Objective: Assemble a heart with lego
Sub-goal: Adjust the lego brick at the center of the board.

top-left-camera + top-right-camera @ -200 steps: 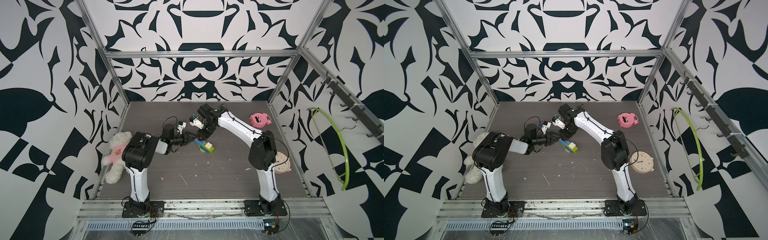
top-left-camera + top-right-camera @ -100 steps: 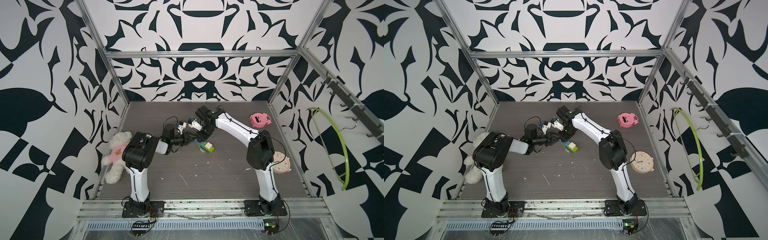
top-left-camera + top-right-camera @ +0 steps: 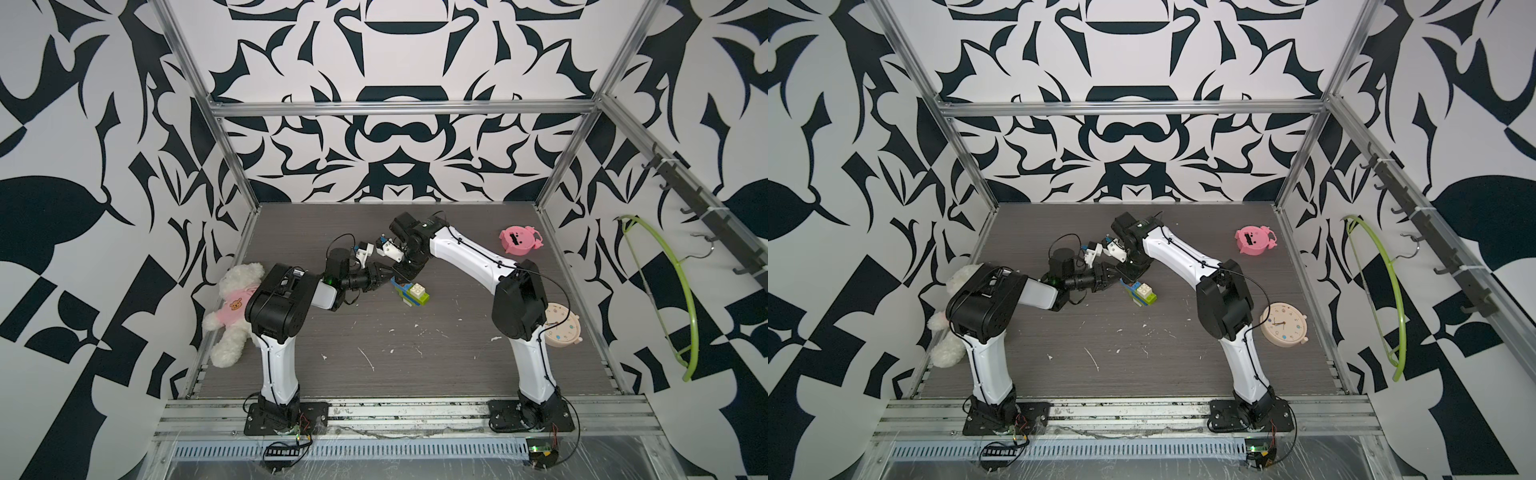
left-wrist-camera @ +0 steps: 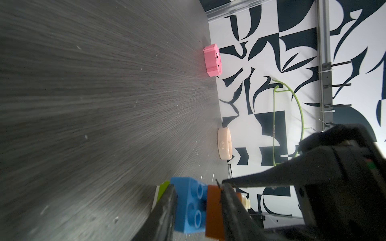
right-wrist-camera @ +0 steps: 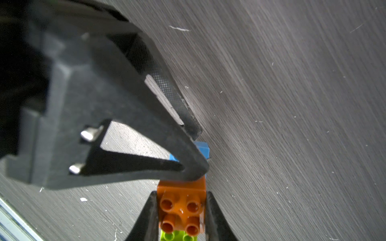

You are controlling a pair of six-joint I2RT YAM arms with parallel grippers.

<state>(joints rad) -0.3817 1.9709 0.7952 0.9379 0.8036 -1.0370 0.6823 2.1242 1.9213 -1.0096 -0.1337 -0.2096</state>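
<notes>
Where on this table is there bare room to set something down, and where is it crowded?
Widest bare patch: front middle of the table, between the left arm and right arm, in front of the brick cluster. The back left corner beyond the teddy bear is bare. Crowded: the centre, where both arms meet, and the right edge by the clock.

No writing, brand or number can be read anywhere. The beige clock [image 3: 1283,325], at four o'clock on the table [image 3: 1142,365], has dial marks too small to read. The teddy bear [image 3: 235,305], at nine o'clock, wears a shirt with only a bear-face picture.
</notes>
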